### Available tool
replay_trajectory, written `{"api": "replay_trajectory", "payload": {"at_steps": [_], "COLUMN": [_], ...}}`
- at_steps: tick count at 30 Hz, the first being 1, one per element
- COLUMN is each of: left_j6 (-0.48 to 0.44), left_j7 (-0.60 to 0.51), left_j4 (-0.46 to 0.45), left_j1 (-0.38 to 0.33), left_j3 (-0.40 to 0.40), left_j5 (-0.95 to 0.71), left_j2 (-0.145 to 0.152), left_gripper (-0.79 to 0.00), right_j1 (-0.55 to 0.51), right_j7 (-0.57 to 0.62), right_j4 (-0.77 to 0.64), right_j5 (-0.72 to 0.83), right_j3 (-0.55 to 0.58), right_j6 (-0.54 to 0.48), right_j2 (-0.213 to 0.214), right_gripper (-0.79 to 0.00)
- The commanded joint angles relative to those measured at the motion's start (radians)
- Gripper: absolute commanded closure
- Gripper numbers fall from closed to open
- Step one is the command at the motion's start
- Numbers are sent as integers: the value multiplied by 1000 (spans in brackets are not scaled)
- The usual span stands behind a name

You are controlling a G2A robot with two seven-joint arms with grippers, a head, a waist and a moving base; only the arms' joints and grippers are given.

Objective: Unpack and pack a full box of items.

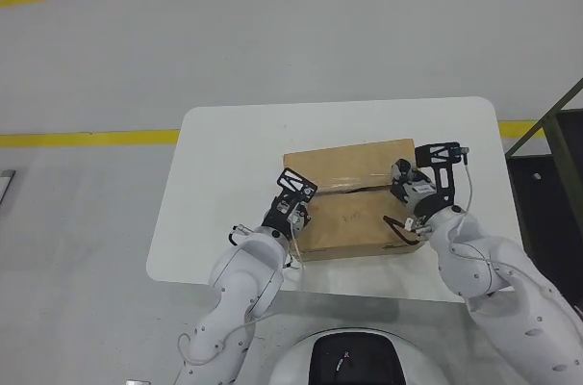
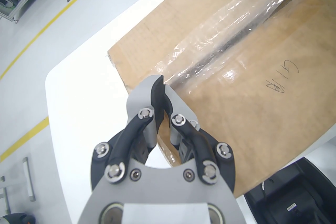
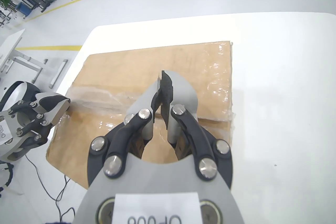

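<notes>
Closest in, the left end effector point(image 2: 158, 82) had its fingers pressed together, nothing clearly caught between them. Its tips were at the left end of the top seam of the box point(image 1: 344, 219), right at the edge. The right end effector point(image 3: 163, 78) was likewise closed, fingers meeting, and hung over the right end of that same seam. Whether its tips touched the cardboard could not be told.

That box, brown cardboard with both top flaps down, sat flat around the middle of the white surface point(image 1: 224, 164). Its long sides ran from one arm to the other. Wrinkled clear tape point(image 2: 223, 33) lay along the seam between the flaps, and more of it covered the right-hand end of the top. A dark gap showed under the tape along part of the seam. A handwritten mark point(image 2: 282, 76) stood on the flap nearer the robot. A yellow line point(image 1: 80, 138) crossed the floor beyond the surface.
</notes>
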Motion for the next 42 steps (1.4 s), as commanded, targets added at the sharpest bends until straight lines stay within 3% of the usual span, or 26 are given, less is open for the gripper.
{"api": "replay_trajectory", "payload": {"at_steps": [1, 30, 36, 42], "left_j6": [-1, -20, -25, -12], "left_j7": [-1, -8, -3, 10], "left_j4": [0, -83, -78, -2], "left_j1": [2, 8, -35, -78], "left_j3": [-1, -28, 11, 75], "left_j5": [0, -37, -56, -30], "left_j2": [0, -1, -9, -21], "left_gripper": [0, 0, 0, 0], "right_j1": [-7, -32, -39, -45], "right_j7": [0, 47, 49, 53], "right_j4": [0, -13, -11, -15], "right_j5": [-9, -154, -166, -178], "right_j3": [2, -10, -11, -14], "right_j6": [2, 18, 20, 20], "right_j2": [-1, -17, -21, -26], "right_gripper": [0, 0, 0, 0]}}
